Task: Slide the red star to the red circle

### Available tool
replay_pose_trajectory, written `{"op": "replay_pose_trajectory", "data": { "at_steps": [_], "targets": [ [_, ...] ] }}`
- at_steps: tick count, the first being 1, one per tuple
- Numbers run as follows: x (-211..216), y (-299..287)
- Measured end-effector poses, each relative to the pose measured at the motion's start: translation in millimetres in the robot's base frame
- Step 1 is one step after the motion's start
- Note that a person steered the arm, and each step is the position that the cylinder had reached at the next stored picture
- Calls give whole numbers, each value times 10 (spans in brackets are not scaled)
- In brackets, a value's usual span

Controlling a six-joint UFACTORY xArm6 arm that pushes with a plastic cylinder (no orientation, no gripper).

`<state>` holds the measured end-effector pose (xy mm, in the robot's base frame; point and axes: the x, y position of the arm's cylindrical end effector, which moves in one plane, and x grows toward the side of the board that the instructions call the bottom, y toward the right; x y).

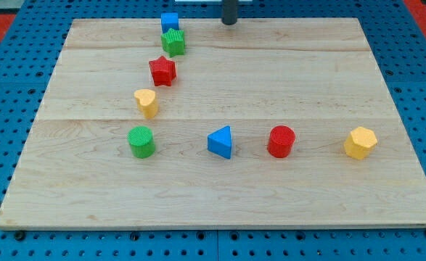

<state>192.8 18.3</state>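
The red star [162, 71] lies on the wooden board in the upper left part. The red circle [281, 141] stands lower, right of centre. My tip [229, 22] is at the board's top edge, well to the right of and above the red star, touching no block. The rod runs out of the view's top.
A blue cube [170, 22] and a green star [173, 42] sit just above the red star. A yellow heart [146, 103] and a green circle [141, 141] lie below it. A blue triangle [220, 142] sits left of the red circle; a yellow hexagon [360, 143] is at the right.
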Motion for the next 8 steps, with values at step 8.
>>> {"op": "replay_pose_trajectory", "data": {
  "at_steps": [8],
  "targets": [
    [2038, -582]
  ]
}}
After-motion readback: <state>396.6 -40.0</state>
